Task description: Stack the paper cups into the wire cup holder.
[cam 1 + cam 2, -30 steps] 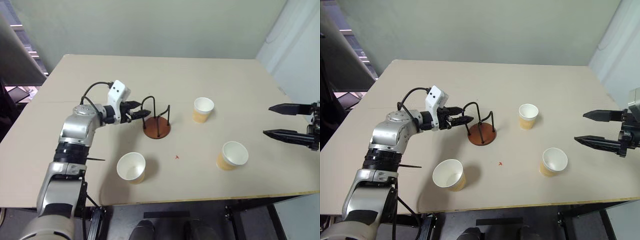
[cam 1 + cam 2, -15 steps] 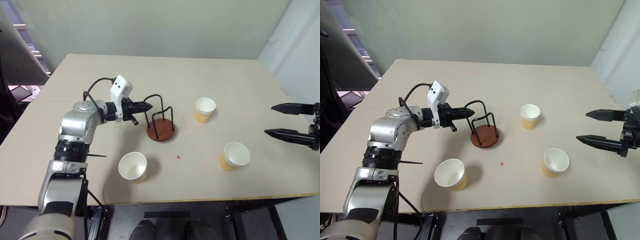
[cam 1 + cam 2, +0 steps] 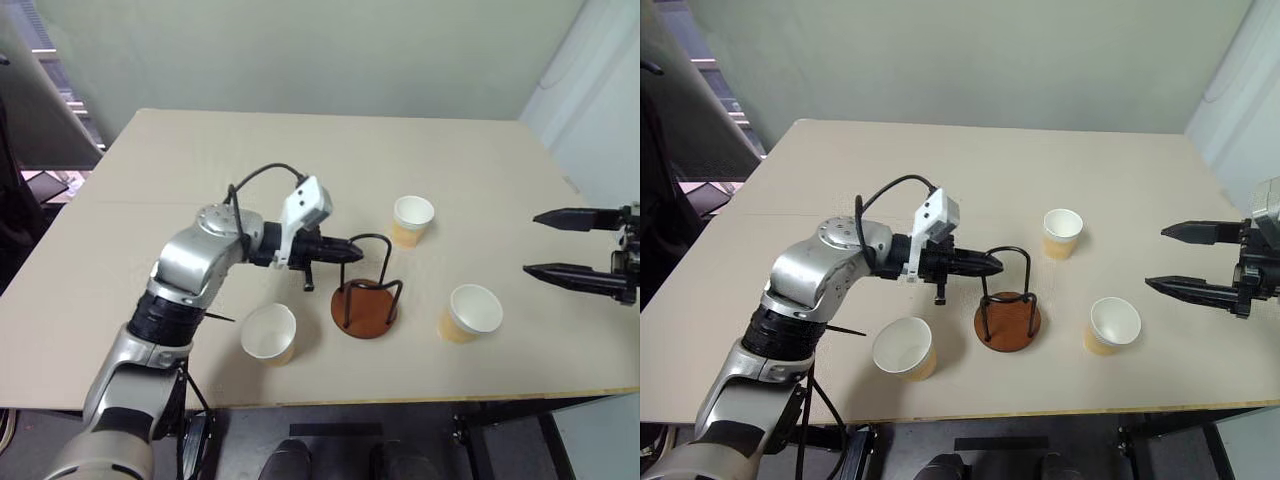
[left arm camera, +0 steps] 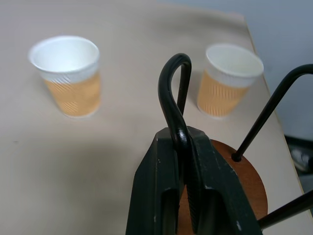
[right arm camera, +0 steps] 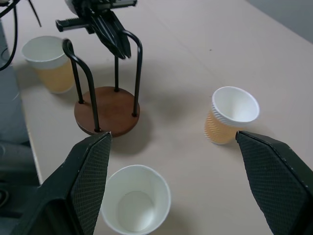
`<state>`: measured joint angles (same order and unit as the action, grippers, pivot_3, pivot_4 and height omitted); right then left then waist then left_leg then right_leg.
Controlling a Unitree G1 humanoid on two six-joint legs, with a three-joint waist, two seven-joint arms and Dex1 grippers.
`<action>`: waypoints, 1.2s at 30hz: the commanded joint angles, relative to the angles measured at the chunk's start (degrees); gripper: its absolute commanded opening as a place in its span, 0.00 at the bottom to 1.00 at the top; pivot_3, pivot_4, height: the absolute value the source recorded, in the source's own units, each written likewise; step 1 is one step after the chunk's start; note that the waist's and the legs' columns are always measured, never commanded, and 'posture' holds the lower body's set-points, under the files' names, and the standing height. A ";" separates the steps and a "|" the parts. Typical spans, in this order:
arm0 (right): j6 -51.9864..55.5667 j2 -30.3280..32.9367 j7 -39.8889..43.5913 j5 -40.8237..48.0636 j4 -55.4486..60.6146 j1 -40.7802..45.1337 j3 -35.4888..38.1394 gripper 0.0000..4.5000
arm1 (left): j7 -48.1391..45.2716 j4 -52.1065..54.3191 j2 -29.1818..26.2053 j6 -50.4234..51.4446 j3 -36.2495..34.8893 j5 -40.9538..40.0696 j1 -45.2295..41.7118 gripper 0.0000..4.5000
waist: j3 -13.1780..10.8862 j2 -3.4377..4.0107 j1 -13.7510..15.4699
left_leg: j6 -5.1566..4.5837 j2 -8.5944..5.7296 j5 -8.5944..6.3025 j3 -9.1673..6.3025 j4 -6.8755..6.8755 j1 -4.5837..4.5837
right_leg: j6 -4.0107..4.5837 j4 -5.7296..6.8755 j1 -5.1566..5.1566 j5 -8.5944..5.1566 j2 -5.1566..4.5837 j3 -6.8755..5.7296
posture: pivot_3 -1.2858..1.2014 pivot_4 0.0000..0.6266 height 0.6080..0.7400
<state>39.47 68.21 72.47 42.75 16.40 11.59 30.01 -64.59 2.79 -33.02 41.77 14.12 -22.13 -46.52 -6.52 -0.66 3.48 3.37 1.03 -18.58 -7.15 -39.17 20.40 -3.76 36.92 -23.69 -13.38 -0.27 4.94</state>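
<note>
On the beige bench [image 3: 480, 170] near a pale wall [image 3: 300, 50], the left gripper [image 3: 355, 253] pinched the holder [image 3: 366, 300] loop among three cups [image 3: 413, 220], while the right gripper [image 3: 555, 243] stood wide apart.

You have a pale beige table [image 3: 180, 190] carrying everything but the wire cup holder [image 3: 365, 305], which hangs from the left gripper with its reddish-brown disc just above the tabletop near the front edge. Three paper cups rest upright on the tabletop: one [image 3: 270, 334] just to the left of the holder, one [image 3: 471, 313] near it on the right, and one [image 3: 412, 220] farther back. A small red mark lies hidden or unclear, so ignore it.
</note>
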 commanded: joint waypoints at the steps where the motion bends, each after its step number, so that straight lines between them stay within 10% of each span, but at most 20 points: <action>1: 0.03 0.09 0.06 0.87 1.68 -0.46 1.28 0.92 | 0.03 0.80 -0.03 -4.19 1.55 2.61 0.20 0.01 | 0.00 0.00 0.00 | -0.03 -0.01 -0.02 0.00 0.00 -0.06 | 0.00 -0.01 0.06 0.00 -0.01 0.00 | 0.52 0.24 1.00; 18: 2.28 0.11 -1.04 2.31 4.40 -1.63 1.69 0.92 | 0.88 -3.08 2.54 -9.08 5.27 7.64 4.01 0.01 | 0.00 0.00 0.01 | -0.14 -0.15 -0.08 -0.05 -0.01 -0.43 | -0.07 -0.06 0.59 -0.07 -0.07 0.01 | 0.52 0.24 1.00; 30: 3.95 0.15 -2.32 4.15 6.11 -0.74 0.03 0.92 | -0.13 -1.14 1.43 -7.60 3.42 6.95 4.54 0.98 | -0.01 -0.02 -0.04 | -0.18 -0.21 -0.09 -0.09 0.01 -0.38 | -0.10 -0.13 0.59 -0.11 -0.08 0.02 | 0.52 0.24 1.00; 36: 4.37 1.28 -0.26 3.16 6.90 -3.38 -2.07 0.92 | -2.26 2.06 -2.51 -5.16 -2.31 2.13 5.40 0.98 | -0.01 -0.02 -0.05 | -0.18 -0.22 -0.09 -0.09 0.03 -0.38 | -0.10 -0.12 0.58 -0.14 -0.07 -0.01 | 0.52 0.24 1.00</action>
<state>44.14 68.05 70.96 46.38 21.92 9.26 27.93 -65.28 2.22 -34.36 35.79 15.25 -17.19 -41.45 -6.54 -0.67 3.43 3.19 0.81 -18.68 -7.25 -39.14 20.02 -3.86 36.79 -23.10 -13.53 -0.35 4.94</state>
